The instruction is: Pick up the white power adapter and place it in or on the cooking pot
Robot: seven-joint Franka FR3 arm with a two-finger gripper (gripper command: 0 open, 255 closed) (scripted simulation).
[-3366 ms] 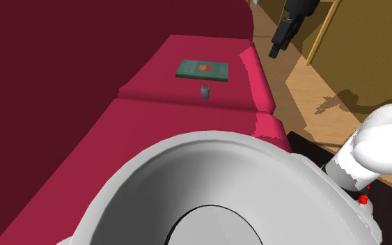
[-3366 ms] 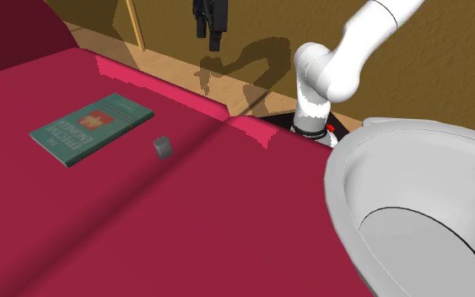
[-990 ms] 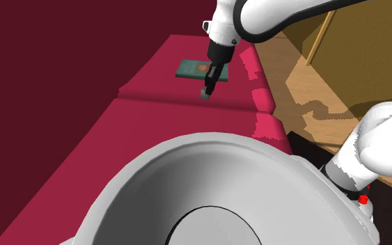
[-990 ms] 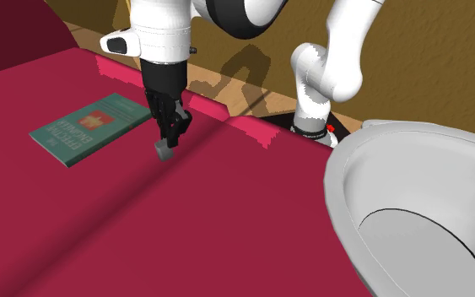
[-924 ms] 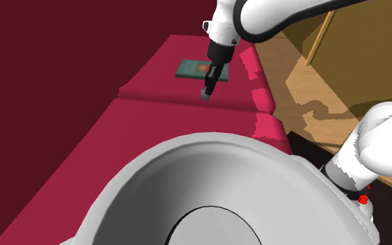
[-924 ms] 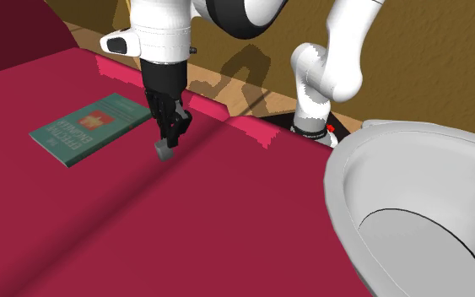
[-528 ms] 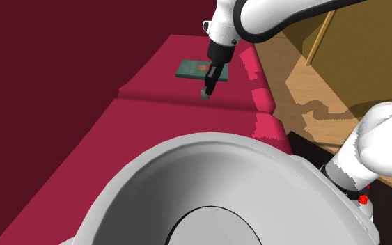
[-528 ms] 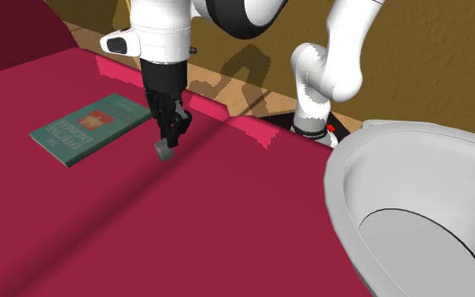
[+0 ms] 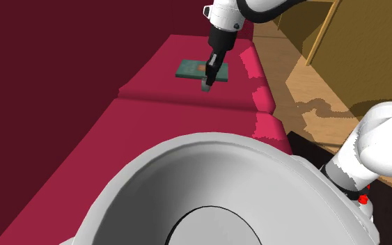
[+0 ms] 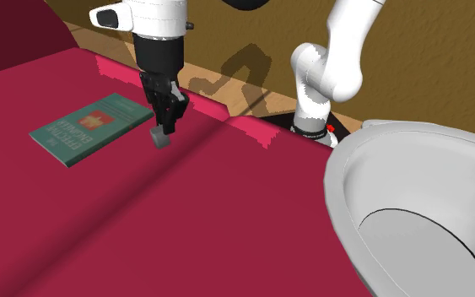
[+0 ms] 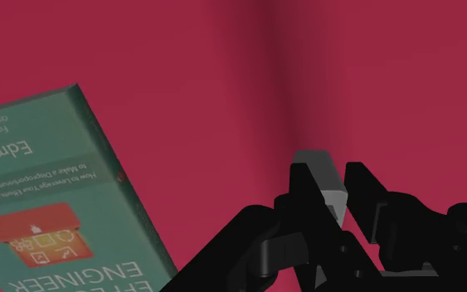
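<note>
- Plainly the grasp is made and the carry is the step in hand: the pincer (image 10: 161, 126) is clenched on the small grey power adapter (image 10: 159, 138). The adapter's body is clasped between the two black fingers, and its lower end pokes out below the tips.
- It hangs close over the red sofa seat (image 10: 185, 232), near the seam between two cushions. Whether it is quite clear of the fabric I cannot tell.
- A green book (image 10: 92, 128) lies flat on the seat just beside the pincer, on the side away from the pot and apart from the adapter.
- The cooking pot (image 10: 342, 173), drawn pale grey-white, stands well apart from the pincer, along the seat toward the arm's stand. Its wide mouth is open, with no lid on it.
- The next move, as I judge it, calls for a straight rise until the adapter is higher than the pot's rim. Then comes a run along the seat, with release only once the adapter is over the opening.
- Above the pincer the room is open.
- The sofa's dark back (image 9: 62, 69) rises on one side of the pincer, and on the other the seat's front edge drops to the wooden floor (image 9: 326, 97).
- A path kept over the cushions seems safest, since a slipped adapter would then land softly.
- The rim is the one edge to clear; a knock there could pry so small a thing loose.
</note>
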